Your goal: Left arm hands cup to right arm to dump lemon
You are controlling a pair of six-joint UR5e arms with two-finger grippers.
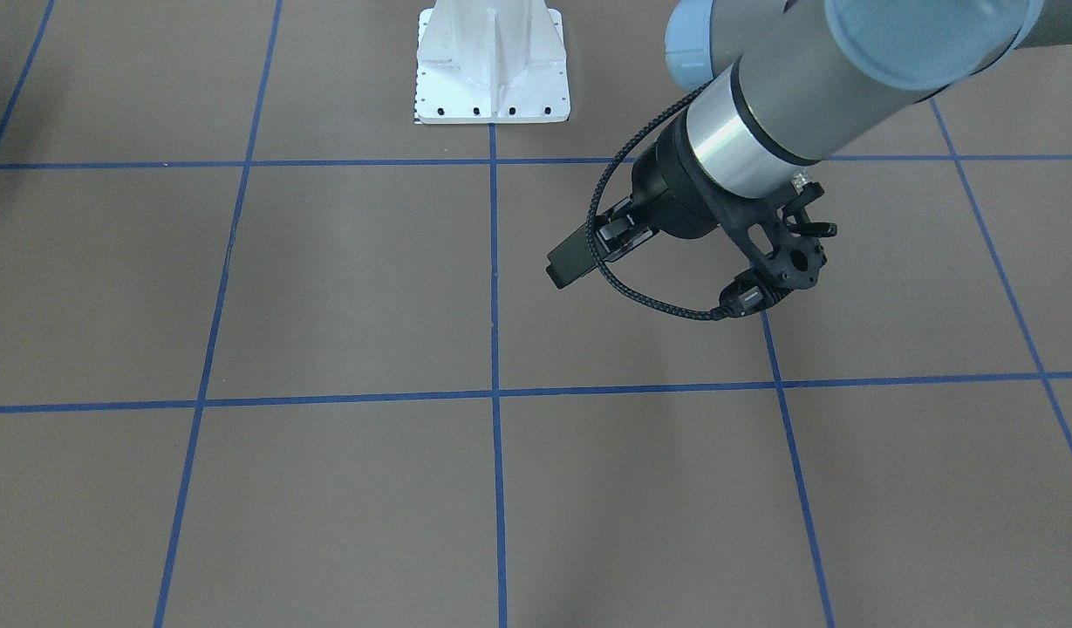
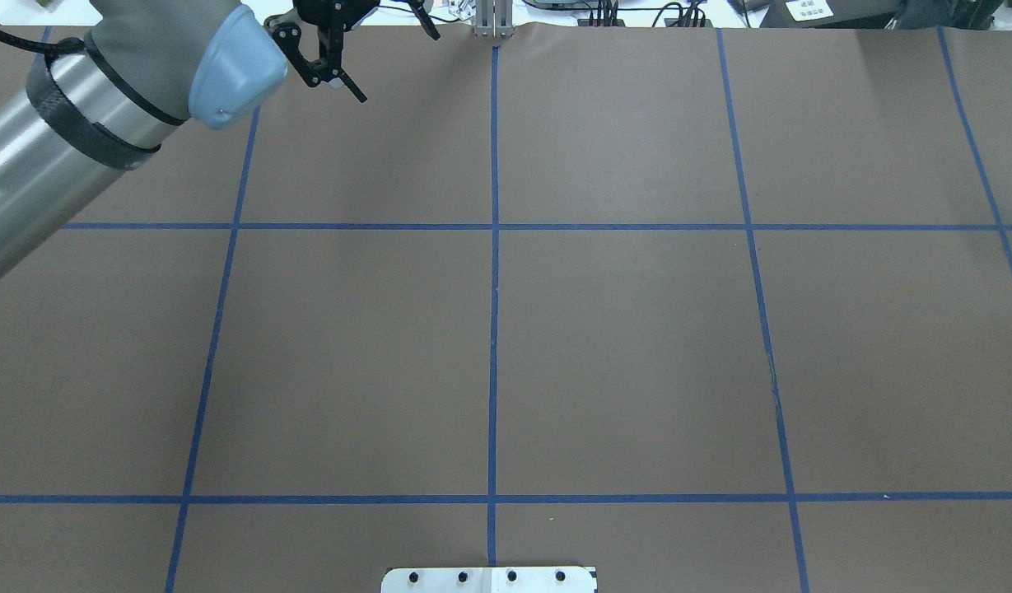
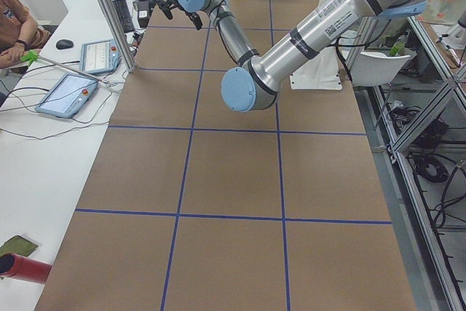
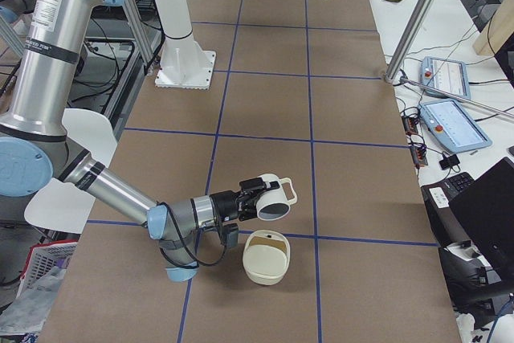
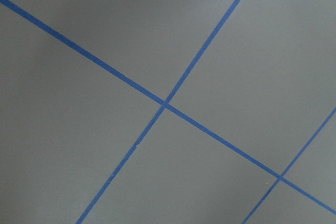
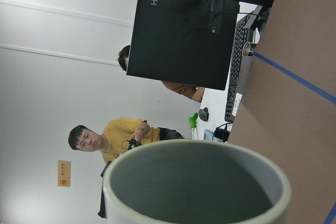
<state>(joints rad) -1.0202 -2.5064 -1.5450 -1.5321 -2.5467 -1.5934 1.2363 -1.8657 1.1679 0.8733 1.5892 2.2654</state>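
R arm [image 4: 112,189] low, forearm level; R gripper [image 4: 250,193] at sideways cup [image 4: 273,200], grip unclear. L gripper [image 1: 576,256] angled down, fully open.

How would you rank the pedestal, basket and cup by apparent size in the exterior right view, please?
1. pedestal
2. basket
3. cup, only slightly smaller; the cup is held nearer the camera, so these two are unsure.
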